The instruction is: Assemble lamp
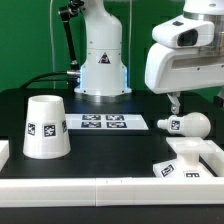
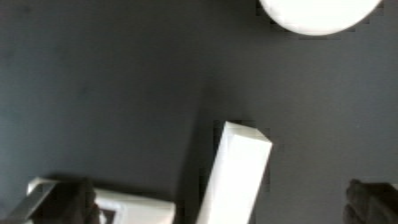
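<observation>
The tapered white shade (image 1: 45,126) stands on the black table at the exterior view's left. The round-headed bulb (image 1: 186,125) lies on its side at the right. The flat square base (image 1: 191,158) lies in front of it, by the front ledge. My gripper (image 1: 175,101) hangs above and in front of the bulb, touching nothing. In the wrist view the bulb's round head (image 2: 320,15) shows at one edge. A white edge of the base (image 2: 240,170) lies between my spread fingers (image 2: 54,205). The gripper (image 2: 217,206) is open and empty.
The marker board (image 1: 103,122) lies flat in the table's middle, in front of the robot's pedestal (image 1: 103,70). A white ledge (image 1: 100,190) runs along the table's front, with a low white wall at the left edge (image 1: 4,152).
</observation>
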`<act>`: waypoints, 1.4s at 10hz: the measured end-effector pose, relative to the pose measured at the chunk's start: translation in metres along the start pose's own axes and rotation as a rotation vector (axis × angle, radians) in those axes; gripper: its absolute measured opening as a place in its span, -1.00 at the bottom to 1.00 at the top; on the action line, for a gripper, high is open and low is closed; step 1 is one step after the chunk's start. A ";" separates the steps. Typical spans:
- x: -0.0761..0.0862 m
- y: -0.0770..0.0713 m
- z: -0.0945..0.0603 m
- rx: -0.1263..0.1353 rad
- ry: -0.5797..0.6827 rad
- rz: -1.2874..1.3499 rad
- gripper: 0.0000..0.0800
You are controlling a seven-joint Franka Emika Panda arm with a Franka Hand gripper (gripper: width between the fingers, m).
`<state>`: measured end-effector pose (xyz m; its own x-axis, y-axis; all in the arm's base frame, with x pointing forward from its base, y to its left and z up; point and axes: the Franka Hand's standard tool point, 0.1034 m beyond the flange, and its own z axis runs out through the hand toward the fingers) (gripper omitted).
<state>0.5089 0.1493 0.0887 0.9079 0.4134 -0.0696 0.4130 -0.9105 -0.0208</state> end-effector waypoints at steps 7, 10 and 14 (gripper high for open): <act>-0.007 -0.037 0.005 -0.023 0.028 -0.302 0.75; -0.010 -0.053 0.010 -0.094 0.067 -0.544 0.75; -0.028 -0.057 0.025 -0.073 0.061 -0.555 0.75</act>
<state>0.4582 0.1898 0.0673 0.5545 0.8322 -0.0099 0.8320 -0.5540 0.0313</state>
